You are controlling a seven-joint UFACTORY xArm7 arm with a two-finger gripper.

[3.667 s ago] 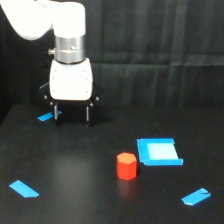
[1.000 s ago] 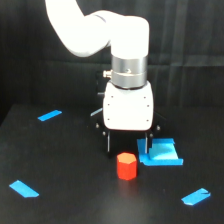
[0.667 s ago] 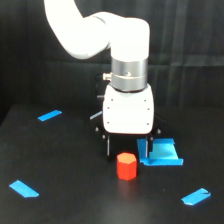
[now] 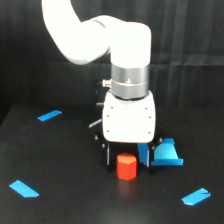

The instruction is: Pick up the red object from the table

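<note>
The red object [image 4: 126, 166], a small red-orange hexagonal block, stands on the black table [image 4: 65, 200] near the middle front. My gripper [image 4: 126, 156] hangs from the white arm right over it. Its two dark fingers stand open on either side of the block, one at the exterior view's left [image 4: 108, 156] and one at the right [image 4: 144, 154]. The fingertips reach down beside the block's upper half. I cannot tell if they touch it. The block rests on the table.
A blue square tray-like piece [image 4: 166, 154] lies just to the exterior view's right of the gripper, partly hidden by it. Blue strips lie at the back left [image 4: 49, 115], front left [image 4: 24, 188] and front right [image 4: 196, 196]. A black curtain hangs behind.
The arm has come from the back left to over the red block and has lowered, so its open fingers now straddle the block. The block has not moved.
</note>
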